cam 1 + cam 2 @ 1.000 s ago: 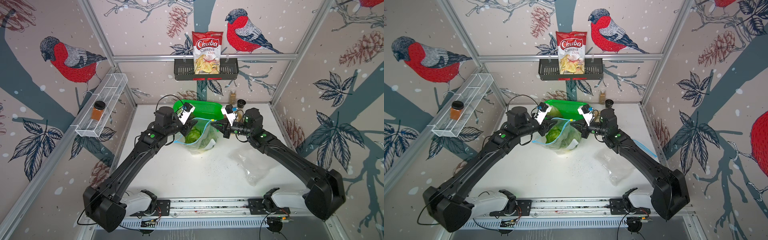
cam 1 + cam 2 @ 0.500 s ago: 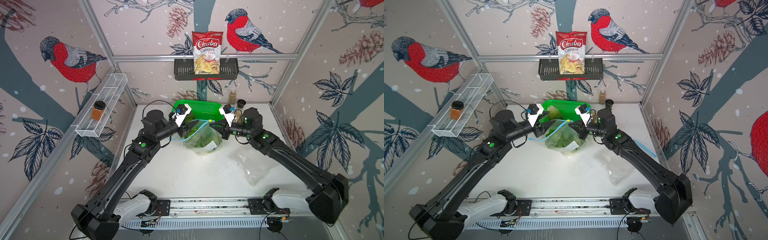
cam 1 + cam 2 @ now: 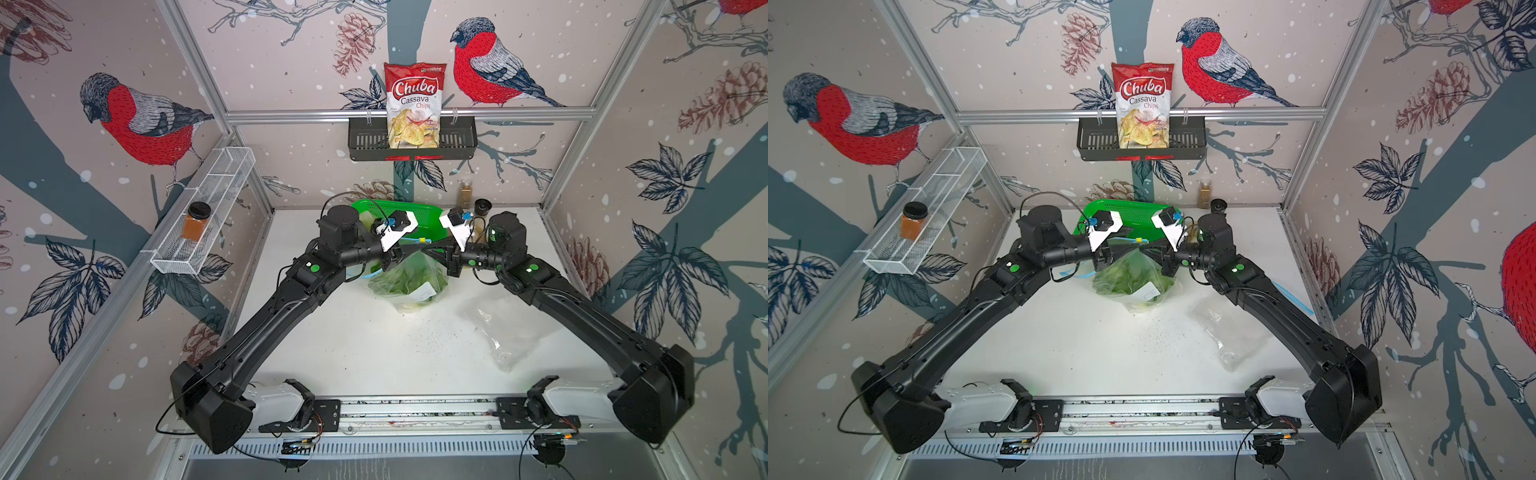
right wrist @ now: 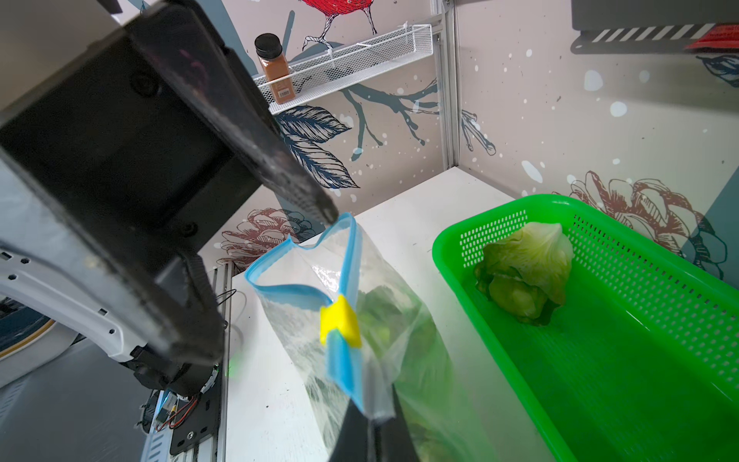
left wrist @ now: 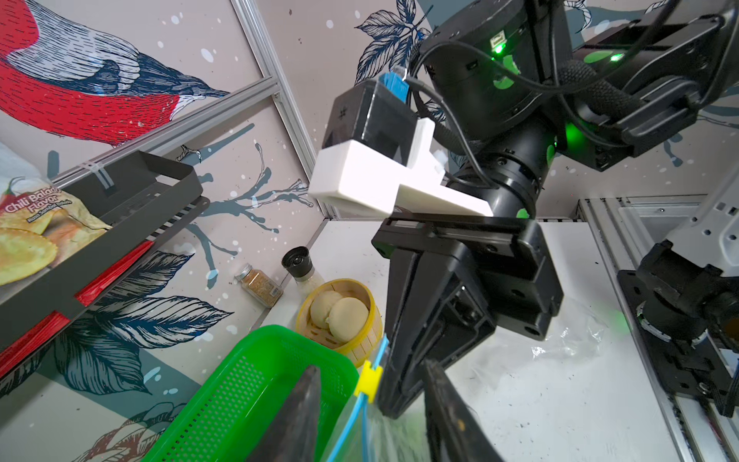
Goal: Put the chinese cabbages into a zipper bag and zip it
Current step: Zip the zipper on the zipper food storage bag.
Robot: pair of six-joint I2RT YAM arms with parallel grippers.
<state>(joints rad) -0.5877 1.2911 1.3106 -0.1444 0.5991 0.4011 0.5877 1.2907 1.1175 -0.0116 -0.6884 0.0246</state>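
chips bag (image 3: 414, 106) brand: "Chuba", white script on a red field, legible in both top views
chips bag product: "Cassava Chips", printed just under the brand
chips bag flavor: "Chili Balado Flavor", legible in the left wrist view; the smaller line beneath it is too fine to read
chips bag top edge: small print, illegible
sticker (image 3: 424, 292) on zipper bag (image 3: 399, 276): white, with faint marks, unreadable
jar (image 4: 276, 72) on wire shelf (image 4: 360, 52): label with barcode, text too small to read
bottle (image 5: 259, 283) by the back wall: printed label, illegible
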